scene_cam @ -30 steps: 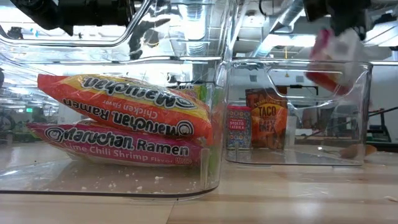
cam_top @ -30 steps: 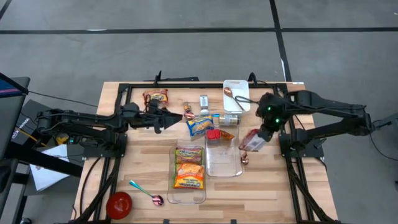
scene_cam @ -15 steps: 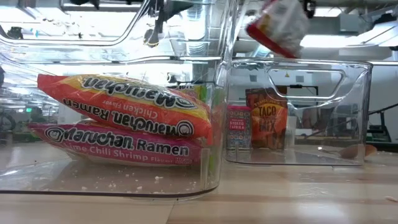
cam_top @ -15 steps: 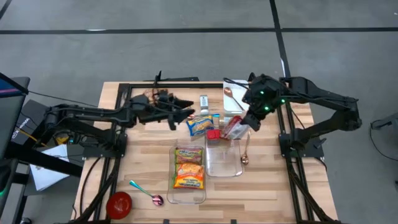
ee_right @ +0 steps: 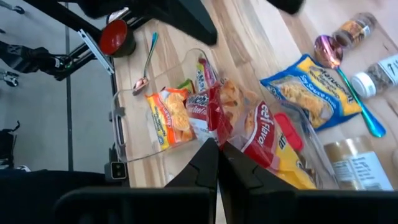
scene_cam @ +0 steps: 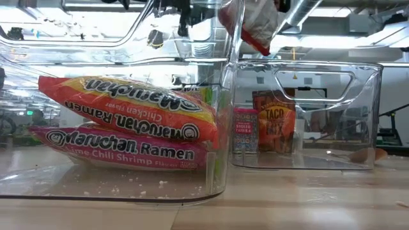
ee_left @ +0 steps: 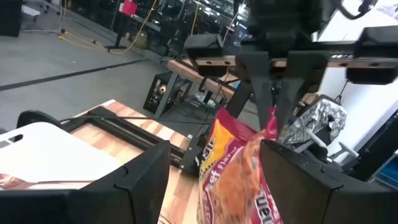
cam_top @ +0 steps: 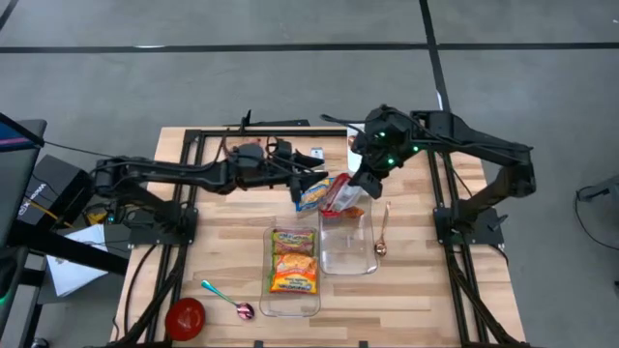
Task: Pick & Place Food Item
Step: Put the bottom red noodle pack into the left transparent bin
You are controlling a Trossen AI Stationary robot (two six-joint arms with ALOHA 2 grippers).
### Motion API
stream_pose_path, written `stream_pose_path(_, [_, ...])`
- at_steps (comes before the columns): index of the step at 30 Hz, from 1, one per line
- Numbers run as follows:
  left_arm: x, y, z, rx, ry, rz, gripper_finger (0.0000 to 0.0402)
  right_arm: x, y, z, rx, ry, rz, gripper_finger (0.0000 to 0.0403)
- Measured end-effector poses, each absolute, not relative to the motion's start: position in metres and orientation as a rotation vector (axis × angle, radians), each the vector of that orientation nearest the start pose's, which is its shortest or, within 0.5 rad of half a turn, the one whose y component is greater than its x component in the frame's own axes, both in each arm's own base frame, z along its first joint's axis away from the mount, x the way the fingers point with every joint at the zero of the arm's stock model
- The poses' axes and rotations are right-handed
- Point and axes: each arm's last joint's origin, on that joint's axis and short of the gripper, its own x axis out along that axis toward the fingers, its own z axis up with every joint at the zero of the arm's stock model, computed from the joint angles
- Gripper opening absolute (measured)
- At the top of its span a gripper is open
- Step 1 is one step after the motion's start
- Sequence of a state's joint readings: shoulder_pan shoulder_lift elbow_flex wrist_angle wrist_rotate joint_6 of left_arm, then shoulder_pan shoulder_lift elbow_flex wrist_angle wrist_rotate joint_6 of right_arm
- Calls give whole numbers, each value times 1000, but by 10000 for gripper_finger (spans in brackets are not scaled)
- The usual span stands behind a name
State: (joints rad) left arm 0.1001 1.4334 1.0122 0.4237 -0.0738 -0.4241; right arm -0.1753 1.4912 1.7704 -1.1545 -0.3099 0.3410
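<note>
The right gripper (cam_top: 354,184) pinches the top edge of a red and white snack bag (cam_top: 343,196) with its fingers shut tight on it. The bag hangs in the air over the far left corner of the clear bin (cam_top: 348,253) with the taco mix packet, not inside it yet. The left gripper (cam_top: 311,177) is just beside the bag, on its left, and its fingers (ee_left: 143,177) stand wide open on both sides of the bag with nothing in them. Under them on the table lies a blue and yellow noodle packet (cam_top: 311,194). The other clear bin (cam_top: 292,302), to the left, has two ramen packs (cam_top: 294,259) in it. The two arms are very close, so I think they could bump each other if either one moves fast. The bag is held only by its thin top edge, so it could slip out or swing. If it drops from here it could hit the bin's rim and fall on the table, or land on the noodle packet.
</note>
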Motion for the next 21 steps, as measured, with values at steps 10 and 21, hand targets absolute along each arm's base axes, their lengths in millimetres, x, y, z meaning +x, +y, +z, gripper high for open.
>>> stream_pose_path(10, [344, 35, 318, -452, -18, 113, 242, 278, -41, 421, 517, 847, -12, 0])
stream_pose_path(21, [351, 33, 326, -482, -16, 2, 241, 278, -44, 421, 492, 840, -14, 0])
